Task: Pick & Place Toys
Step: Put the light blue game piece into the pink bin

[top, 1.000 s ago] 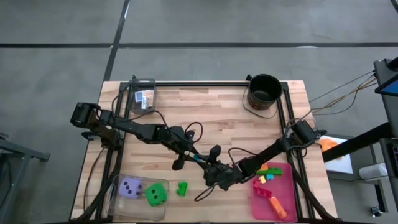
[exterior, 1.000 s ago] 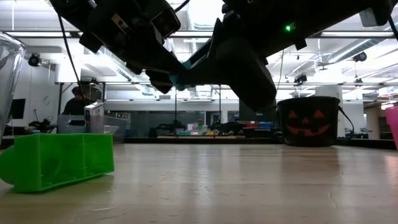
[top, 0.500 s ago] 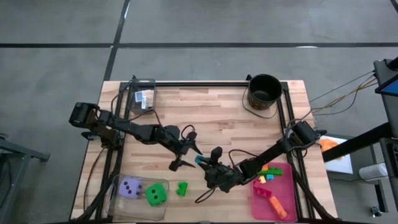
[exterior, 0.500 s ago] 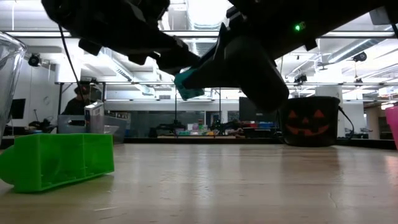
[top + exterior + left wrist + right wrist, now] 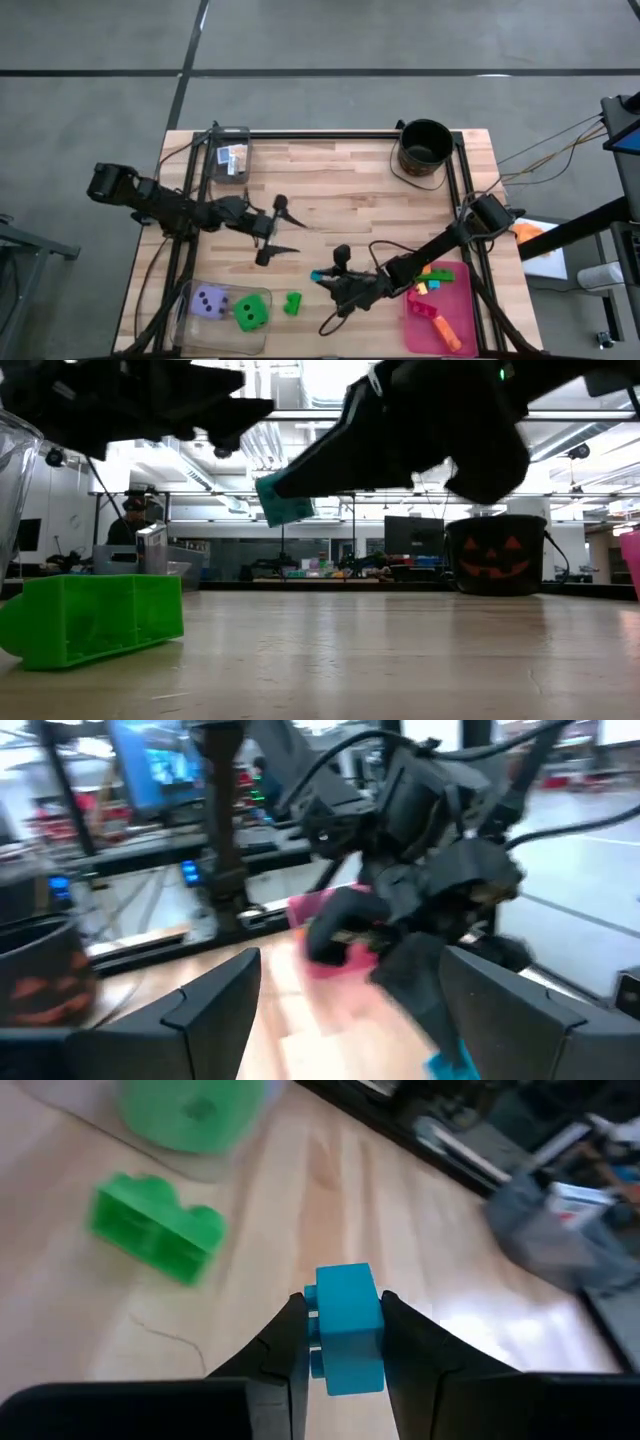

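Brick, teal (image 5: 348, 1325), small, studded plastic; clamped between the right gripper (image 5: 322, 276) fingers above the table (image 5: 350, 190) centre-front. Long axis runs along the fingers, pointing toward nine o'clock. Green brick (image 5: 292, 302) lies on the wood at seven o'clock from it. Left gripper (image 5: 270, 233), fingers spread and empty, at eleven o'clock.

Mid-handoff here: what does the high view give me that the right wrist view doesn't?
Only the high view shows the left gripper, jaws open and apart from the right one, plus the black bucket and pink tray. Only the right wrist view shows the jaws closed on the teal brick's sides. Both show the right gripper, that brick, and the green brick on the table.
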Robot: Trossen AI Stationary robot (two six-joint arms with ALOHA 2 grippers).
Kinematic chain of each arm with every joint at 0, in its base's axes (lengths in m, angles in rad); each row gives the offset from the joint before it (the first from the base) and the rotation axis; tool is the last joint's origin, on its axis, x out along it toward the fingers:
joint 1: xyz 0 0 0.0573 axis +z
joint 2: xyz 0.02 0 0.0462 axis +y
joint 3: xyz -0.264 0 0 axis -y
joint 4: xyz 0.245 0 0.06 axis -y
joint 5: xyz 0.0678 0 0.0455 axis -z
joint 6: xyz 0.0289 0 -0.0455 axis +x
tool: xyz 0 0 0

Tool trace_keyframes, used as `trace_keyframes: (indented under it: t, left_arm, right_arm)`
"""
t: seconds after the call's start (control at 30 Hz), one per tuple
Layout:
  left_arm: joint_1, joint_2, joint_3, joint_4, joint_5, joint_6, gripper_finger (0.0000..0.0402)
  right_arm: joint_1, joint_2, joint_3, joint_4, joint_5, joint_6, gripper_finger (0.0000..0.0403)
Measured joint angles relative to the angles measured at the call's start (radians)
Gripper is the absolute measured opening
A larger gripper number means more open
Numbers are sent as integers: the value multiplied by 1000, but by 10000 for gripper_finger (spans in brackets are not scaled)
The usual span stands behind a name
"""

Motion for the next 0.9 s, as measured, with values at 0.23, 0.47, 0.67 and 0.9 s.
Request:
trace_keyframes:
  t: [0.23,0.47,0.67,0.9]
  left_arm:
    - [1,-141,-99,-7,-78,16,308]
    - [6,-176,-124,-14,-86,21,308]
    - [7,-174,-119,-43,-103,25,308]
    - [7,-174,-119,-43,-109,27,308]
  right_arm:
    - [-26,-33,-24,104,-194,22,87]
    - [-65,-41,-172,521,-426,17,87]
    - [-74,-112,-335,728,-481,54,87]
    - [-40,-327,-587,766,-486,168,87]
